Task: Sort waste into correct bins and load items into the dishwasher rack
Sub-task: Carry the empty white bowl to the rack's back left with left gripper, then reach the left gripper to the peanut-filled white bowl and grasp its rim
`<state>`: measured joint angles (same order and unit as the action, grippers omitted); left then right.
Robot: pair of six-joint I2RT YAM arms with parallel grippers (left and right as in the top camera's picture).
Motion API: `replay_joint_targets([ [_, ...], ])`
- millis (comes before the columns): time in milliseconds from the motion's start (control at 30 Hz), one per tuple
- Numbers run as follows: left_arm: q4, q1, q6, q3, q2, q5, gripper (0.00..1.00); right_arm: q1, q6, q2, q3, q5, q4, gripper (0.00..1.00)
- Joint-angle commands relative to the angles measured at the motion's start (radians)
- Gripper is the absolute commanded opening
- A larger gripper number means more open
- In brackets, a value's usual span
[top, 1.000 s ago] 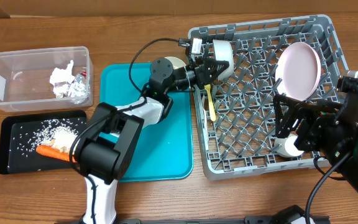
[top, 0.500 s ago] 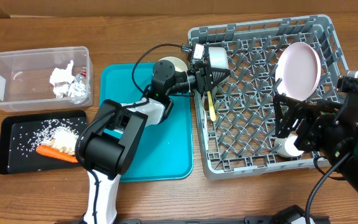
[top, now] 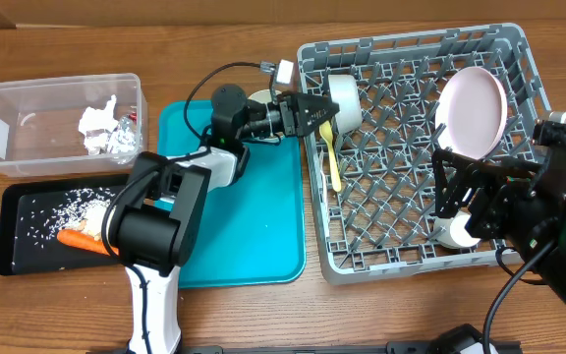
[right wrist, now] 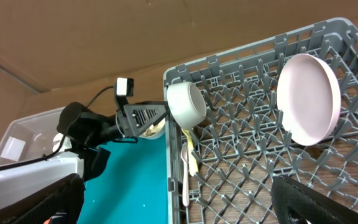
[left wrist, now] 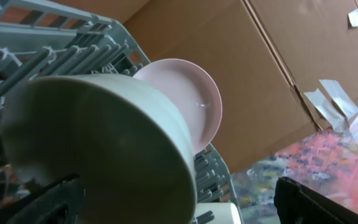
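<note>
My left gripper (top: 310,111) is open at the left rim of the grey dishwasher rack (top: 411,251), its tips just short of a small white bowl (top: 345,98) that lies on its side in the rack's back left corner. In the left wrist view that bowl (left wrist: 98,143) fills the space ahead of the spread fingers (left wrist: 42,205). The pale-pink plate (top: 473,111) stands on edge at the back right. A yellow spoon (top: 332,157) and a white fork (right wrist: 185,177) lie along the rack's left side. My right gripper (top: 460,197) hangs open over a second white bowl (top: 457,233).
A clear tub (top: 8,128) at the far left holds a white napkin (top: 96,123) and a foil wrapper (top: 124,143). The black tray (top: 28,251) below it holds a carrot (top: 84,239) and food bits (top: 91,209). A teal tray (top: 244,216) lies under my left arm.
My left gripper has gone from shut on the bowl to open and has drawn back to the left. The bowl stays in the rack's back left corner. The right arm has not moved.
</note>
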<state>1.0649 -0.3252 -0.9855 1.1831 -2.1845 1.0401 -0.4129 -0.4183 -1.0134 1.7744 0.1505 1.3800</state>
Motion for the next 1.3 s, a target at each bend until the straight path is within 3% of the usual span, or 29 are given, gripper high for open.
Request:
replay_joint_targets([
  [0,0.001,0.005,-0.038,0.012,-0.011,0.042,1.0,0.001,-0.002,0.008,0.007,0.014,-0.005,1.0],
  [267,-0.042,0.027,-0.027,0.012,0.058,0.052,1.0,0.001,-0.002,0.008,0.007,0.014,-0.005,1.0],
  [367,-0.131,0.044,0.036,0.012,0.125,0.034,1.0,0.001,-0.002,0.008,0.007,0.014,-0.005,1.0],
  [500,-0.382,0.051,0.222,0.012,0.249,-0.04,1.0,0.001,-0.002,0.008,0.007,0.014,-0.005,1.0],
  [633,-0.802,0.047,0.462,0.014,0.395,-0.293,1.0,0.001,-0.002,0.008,0.007,0.014,-0.005,1.0],
  [733,-1.181,0.036,0.565,0.02,0.487,-0.719,1.0,0.001,-0.002,0.008,0.007,0.014,-0.005,1.0],
  [800,-1.292,0.037,0.59,0.02,0.499,-0.905,1.0,0.001,-0.001,0.008,0.007,0.014,-0.005,1.0],
  [900,-1.329,0.043,0.602,0.019,0.47,-1.022,1.0,0.001,-0.002,0.008,0.007,0.014,-0.005,1.0],
  [967,-1.326,0.048,0.625,0.019,0.443,-1.022,1.0,0.001,-0.002,0.008,0.007,0.014,-0.005,1.0],
  [1067,-1.314,0.05,0.64,0.019,0.401,-1.033,0.91,0.001,-0.002,0.008,0.007,0.014,-0.005,1.0],
  [1267,-1.247,0.05,0.642,0.019,0.316,-1.093,0.87,0.001,-0.002,0.008,0.007,0.014,-0.005,1.0],
])
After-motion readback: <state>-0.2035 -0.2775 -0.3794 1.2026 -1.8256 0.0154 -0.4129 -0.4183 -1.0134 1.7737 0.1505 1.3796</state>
